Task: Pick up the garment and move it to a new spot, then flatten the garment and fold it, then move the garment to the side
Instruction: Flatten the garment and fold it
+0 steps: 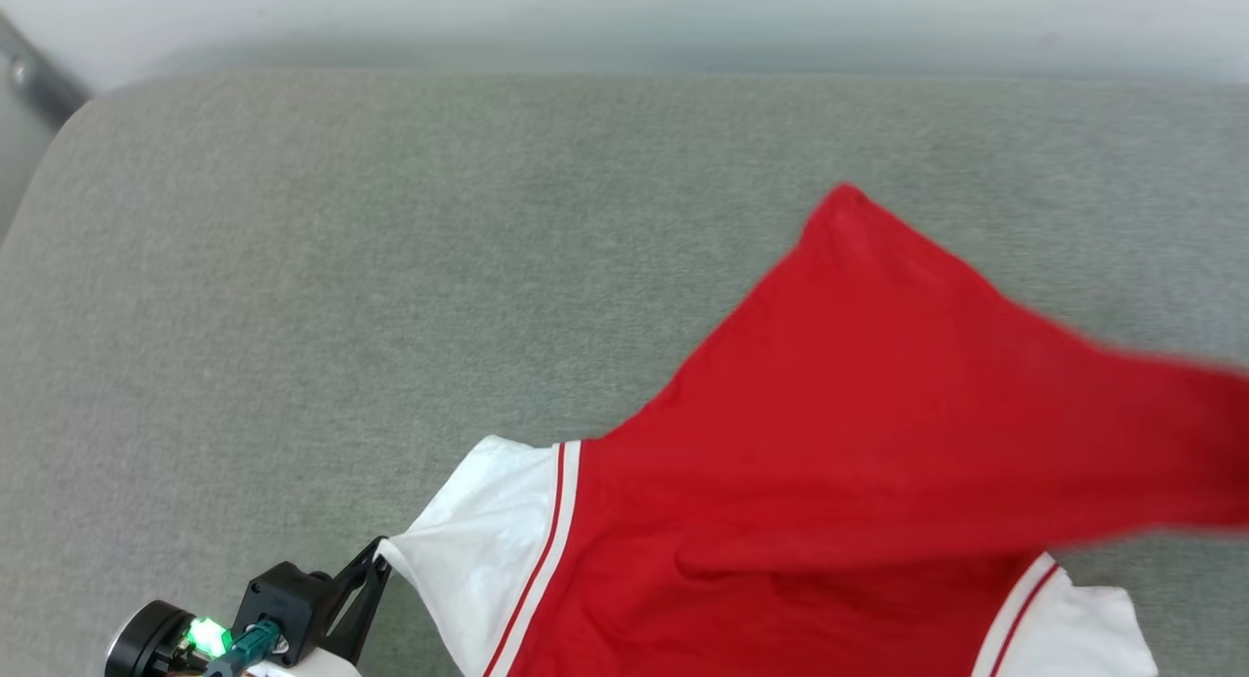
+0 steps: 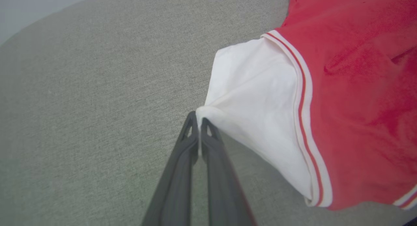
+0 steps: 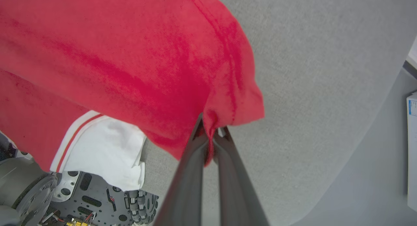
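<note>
Two claws grip the shirt point(image 1: 829, 443) above the grey counter point(image 1: 390, 267), and you see the red cloth spread between them. Your left claw point(image 2: 198, 117) is pressed together on the edge of a white sleeve point(image 2: 254, 99), its dark fingers meeting on the cloth and holding it clear of the counter. Your right claw point(image 3: 211, 125) is clamped on a bunched red edge of the shirt. In the head view the red body rises to a point right of the counter's middle, and a blurred flap runs off the right edge. Red-and-white trim point(image 2: 304, 99) borders each sleeve where it joins the body. In the right wrist view the second sleeve point(image 3: 104, 148) hangs before the robot's base point(image 3: 81, 200), and pale floor point(image 3: 374, 170) lies beyond the counter's rounded edge. Whether the shirt's middle touches the counter, you cannot tell.
</note>
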Controlling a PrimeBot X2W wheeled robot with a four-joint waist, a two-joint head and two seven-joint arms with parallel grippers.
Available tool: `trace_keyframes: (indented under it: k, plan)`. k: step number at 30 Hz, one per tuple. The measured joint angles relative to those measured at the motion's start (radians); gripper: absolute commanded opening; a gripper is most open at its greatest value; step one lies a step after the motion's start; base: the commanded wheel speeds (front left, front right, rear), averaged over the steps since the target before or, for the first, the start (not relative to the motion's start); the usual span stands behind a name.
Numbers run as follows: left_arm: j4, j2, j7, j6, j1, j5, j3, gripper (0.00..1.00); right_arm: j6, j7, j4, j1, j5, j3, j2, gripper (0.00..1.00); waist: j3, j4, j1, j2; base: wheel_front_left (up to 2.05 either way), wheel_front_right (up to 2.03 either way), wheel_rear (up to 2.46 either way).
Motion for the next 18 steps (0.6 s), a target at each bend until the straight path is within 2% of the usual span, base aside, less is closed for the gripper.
trace_keyframes:
  k: [5,9,15,16,17,18]
  plan:
    - [0.002,0.004,0.0,-0.003,0.015,-0.006,0.0,0.0,0.0,-0.064,-0.024,0.251,0.043,-0.002,-0.03,0.0,-0.026,-0.031,-0.0001,0.0,0.0,0.0,0.0]
    - [0.006,0.005,-0.001,-0.007,0.018,-0.008,-0.001,0.0,0.0,-0.126,-0.025,0.422,0.06,0.0,-0.03,0.0,-0.031,-0.041,-0.0001,0.0,0.0,0.0,0.0]
    - [0.015,0.003,-0.001,-0.016,0.018,-0.009,-0.003,0.0,0.0,-0.195,-0.017,0.547,0.07,-0.005,0.004,0.0,-0.032,-0.044,0.0,0.0,0.0,0.0,0.0]
    - [0.016,0.003,-0.001,-0.016,0.018,-0.01,-0.004,0.0,0.0,-0.202,-0.018,0.55,0.07,-0.013,0.005,0.42,-0.033,-0.045,0.0,0.0,0.0,0.0,0.0]
    - [0.018,0.003,-0.001,-0.018,0.018,-0.01,-0.005,0.0,0.0,-0.215,-0.019,0.55,0.07,-0.027,0.006,1.0,-0.034,-0.045,0.0,0.0,0.0,0.0,0.0]
    - [0.019,0.003,-0.001,-0.019,0.018,-0.01,-0.005,0.0,0.0,-0.227,-0.021,0.548,0.069,-0.045,0.006,1.0,-0.035,-0.045,0.0,0.0,0.0,0.0,0.0]
